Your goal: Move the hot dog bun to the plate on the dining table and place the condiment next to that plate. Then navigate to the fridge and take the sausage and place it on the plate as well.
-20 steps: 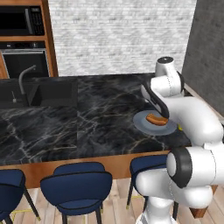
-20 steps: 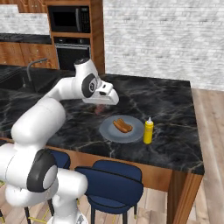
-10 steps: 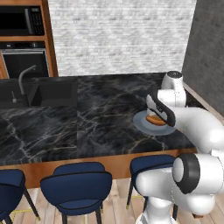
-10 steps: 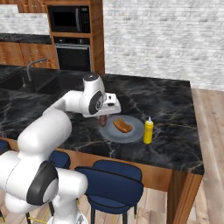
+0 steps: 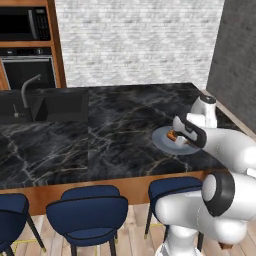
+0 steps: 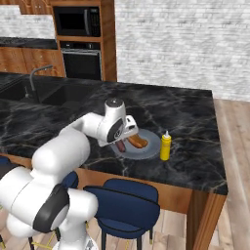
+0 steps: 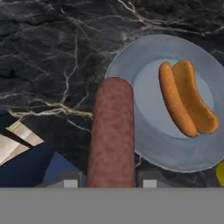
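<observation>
Gripper (image 7: 107, 181) clamped on the sausage (image 7: 111, 133) — hovering over the plate (image 7: 153, 144) rim; hot dog bun (image 7: 187, 98) on it; condiment (image 6: 165, 146) beside — on dining table (image 6: 195, 122).

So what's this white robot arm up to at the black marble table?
It is bringing a sausage to the plate on the dining table. The gripper is shut on the sausage, holding it low over the plate's edge. The hot dog bun already lies on the plate, and the yellow condiment stands upright right beside it.
</observation>
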Robot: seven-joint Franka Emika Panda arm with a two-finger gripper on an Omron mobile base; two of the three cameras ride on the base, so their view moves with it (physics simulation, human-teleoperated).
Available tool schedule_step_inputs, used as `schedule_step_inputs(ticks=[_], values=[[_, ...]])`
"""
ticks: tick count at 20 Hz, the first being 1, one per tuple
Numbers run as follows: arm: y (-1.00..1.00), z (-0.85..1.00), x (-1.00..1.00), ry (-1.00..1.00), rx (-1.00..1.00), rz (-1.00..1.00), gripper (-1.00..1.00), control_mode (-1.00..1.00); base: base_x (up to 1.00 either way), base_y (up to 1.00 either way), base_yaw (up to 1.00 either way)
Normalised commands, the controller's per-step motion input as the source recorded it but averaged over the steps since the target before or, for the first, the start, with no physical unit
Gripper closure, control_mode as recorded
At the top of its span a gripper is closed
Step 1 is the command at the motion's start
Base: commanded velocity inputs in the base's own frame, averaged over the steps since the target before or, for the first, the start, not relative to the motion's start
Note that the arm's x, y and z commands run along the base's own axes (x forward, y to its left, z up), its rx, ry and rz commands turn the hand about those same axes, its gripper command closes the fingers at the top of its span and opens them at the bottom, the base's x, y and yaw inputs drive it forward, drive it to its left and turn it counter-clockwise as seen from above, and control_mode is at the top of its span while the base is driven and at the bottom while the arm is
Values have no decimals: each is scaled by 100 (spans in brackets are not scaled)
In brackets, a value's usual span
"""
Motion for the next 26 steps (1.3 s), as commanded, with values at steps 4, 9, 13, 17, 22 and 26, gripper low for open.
schedule_step_inputs(ticks=[4, 9, 13, 17, 22, 26], values=[[0, -31, 22, 6, -3, 9, 100, -100, 0, 0, 0], [0, -20, 33, 12, 0, 3, 100, -100, 0, 0, 0], [-1, -13, 40, 10, 0, 3, 100, -100, 0, 0, 0], [-4, -14, 45, 8, 0, 4, 100, -100, 0, 0, 0], [-1, -31, 33, 3, 0, 2, 100, -100, 0, 0, 0], [-6, -34, 31, 0, 0, 1, 100, -100, 0, 0, 0]])
